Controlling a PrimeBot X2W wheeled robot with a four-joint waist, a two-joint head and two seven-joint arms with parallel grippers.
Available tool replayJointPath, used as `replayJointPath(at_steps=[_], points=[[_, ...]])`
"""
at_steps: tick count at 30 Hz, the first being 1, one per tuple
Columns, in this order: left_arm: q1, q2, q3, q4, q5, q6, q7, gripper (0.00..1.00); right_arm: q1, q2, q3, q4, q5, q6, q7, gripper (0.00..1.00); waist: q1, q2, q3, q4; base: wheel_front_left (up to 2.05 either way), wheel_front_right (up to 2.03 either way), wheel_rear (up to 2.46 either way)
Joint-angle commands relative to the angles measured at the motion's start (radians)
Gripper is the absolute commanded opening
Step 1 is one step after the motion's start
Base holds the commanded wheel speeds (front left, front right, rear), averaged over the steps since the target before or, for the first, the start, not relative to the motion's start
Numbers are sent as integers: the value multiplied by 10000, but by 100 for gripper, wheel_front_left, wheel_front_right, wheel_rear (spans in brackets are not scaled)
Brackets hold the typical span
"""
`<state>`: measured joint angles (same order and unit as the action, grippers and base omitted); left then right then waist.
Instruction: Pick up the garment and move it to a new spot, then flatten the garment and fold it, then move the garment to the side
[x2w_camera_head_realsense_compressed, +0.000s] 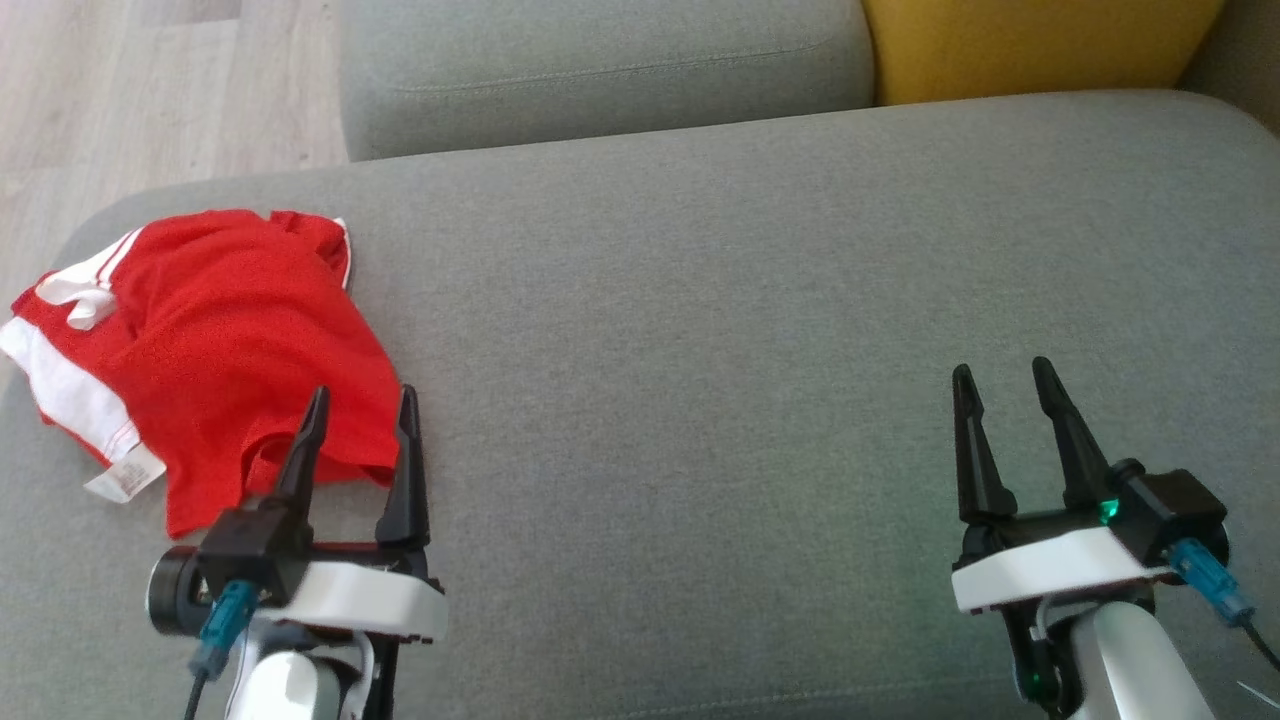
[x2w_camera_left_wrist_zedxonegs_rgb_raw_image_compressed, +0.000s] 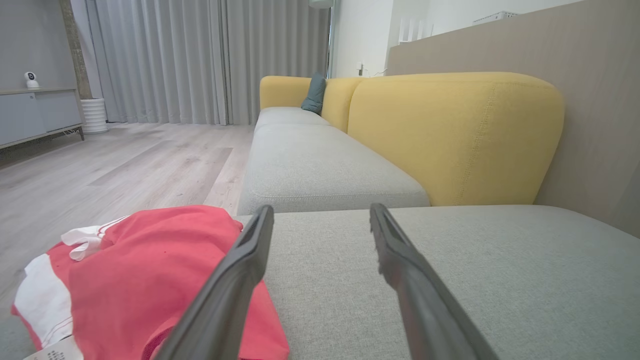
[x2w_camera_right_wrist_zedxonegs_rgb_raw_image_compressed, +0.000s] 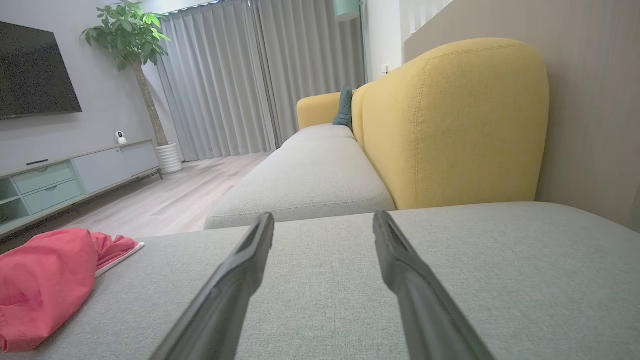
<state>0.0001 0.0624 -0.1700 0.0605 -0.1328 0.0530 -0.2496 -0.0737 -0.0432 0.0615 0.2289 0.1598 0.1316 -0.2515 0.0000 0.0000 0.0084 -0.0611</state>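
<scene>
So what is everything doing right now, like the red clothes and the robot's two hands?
Red garment: crumpled, not folded, lying on the grey sofa seat.
Left gripper: open, holding nothing.
Right gripper: open, holding nothing.
Curtains: drawn shut.
TV: screen dark.

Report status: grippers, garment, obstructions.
Left gripper open, at edge of red garment. Right gripper open, over bare grey cushion. Garment crumpled, not yet folded. Nothing in the way.
</scene>
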Motion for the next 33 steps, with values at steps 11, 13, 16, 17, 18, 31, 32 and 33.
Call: replayJointPath(at_steps=[11, 13, 16, 17, 18, 31, 32, 33], points=[[-275, -97, 653, -293, 223, -220, -122, 100, -196, -70, 579, -286, 18, -9, -103, 100, 0, 0, -121, 940, 0, 0, 0], [-257, -104, 709, -275, 233, -239, -122, 100, -154, -70, 660, -281, 24, -9, -103, 100, 0, 0, -150, 1243, 0, 0, 0], [-218, -110, 802, -268, 255, -239, -122, 100, -106, -70, 766, -246, 54, -9, -103, 100, 0, 0, -191, 1734, 0, 0, 0], [-205, -112, 825, -265, 262, -243, -122, 100, -91, -70, 805, -235, 63, -9, -103, 100, 0, 0, -201, 1914, 0, 0, 0], [-186, -113, 857, -273, 267, -241, -122, 100, -78, -70, 861, -230, 75, -9, -103, 100, 0, 0, -203, 2073, 0, 0, 0], [-67, -120, 1114, -256, 290, -300, -122, 100, -66, -70, 1337, -148, 325, -9, -103, 100, 0, 0, -151, 3868, 0, 0, 0], [-48, -120, 1120, -258, 284, -297, -122, 100, -68, -70, 1365, -134, 343, -9, -103, 100, 0, 0, -153, 3945, 0, 0, 0], [-29, -120, 1129, -262, 272, -295, -122, 100, -72, -70, 1385, -124, 360, -9, -103, 100, 0, 0, -154, 4009, 0, 0, 0]])
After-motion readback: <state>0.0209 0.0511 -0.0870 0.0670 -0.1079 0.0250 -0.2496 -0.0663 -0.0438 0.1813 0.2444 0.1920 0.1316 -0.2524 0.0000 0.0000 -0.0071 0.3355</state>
